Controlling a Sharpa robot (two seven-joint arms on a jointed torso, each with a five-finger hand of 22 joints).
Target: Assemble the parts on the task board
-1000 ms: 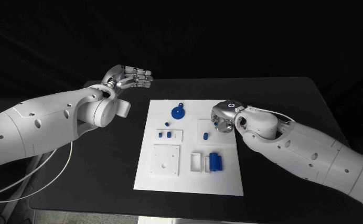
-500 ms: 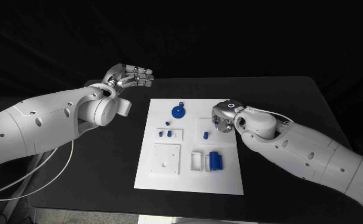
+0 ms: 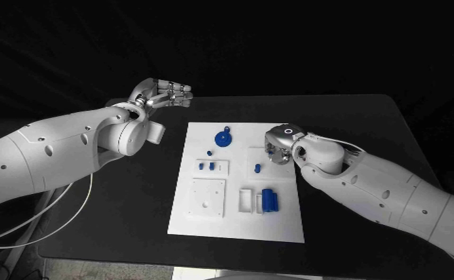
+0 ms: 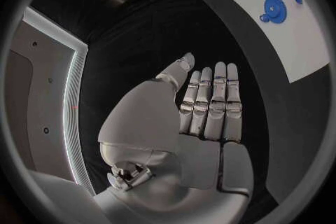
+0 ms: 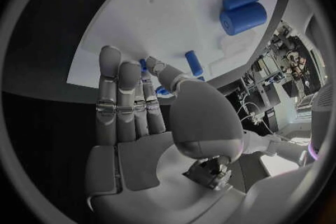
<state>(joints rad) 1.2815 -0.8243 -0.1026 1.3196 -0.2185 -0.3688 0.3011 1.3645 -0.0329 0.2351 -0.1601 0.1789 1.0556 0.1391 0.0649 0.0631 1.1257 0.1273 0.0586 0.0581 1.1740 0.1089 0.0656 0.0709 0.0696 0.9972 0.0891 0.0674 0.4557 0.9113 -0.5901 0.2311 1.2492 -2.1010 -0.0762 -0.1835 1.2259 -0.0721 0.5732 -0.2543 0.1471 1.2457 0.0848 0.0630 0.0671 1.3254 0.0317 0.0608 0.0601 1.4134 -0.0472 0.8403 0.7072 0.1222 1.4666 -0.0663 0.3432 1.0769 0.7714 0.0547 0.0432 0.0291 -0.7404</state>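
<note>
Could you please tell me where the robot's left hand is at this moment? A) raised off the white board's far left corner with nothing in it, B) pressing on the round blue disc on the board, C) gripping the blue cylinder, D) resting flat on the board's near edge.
A: the left hand hovers beyond the white rectangular task board, its fingers straight and empty.

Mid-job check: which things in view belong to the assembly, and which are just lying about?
Job:
- white rectangular task board
- blue round disc part
- blue cylinder parts
- small blue pegs
- right hand, over the board, a small blue piece at its fingertips
- left hand, holding nothing

Lying about:
- black table
- white cable
</note>
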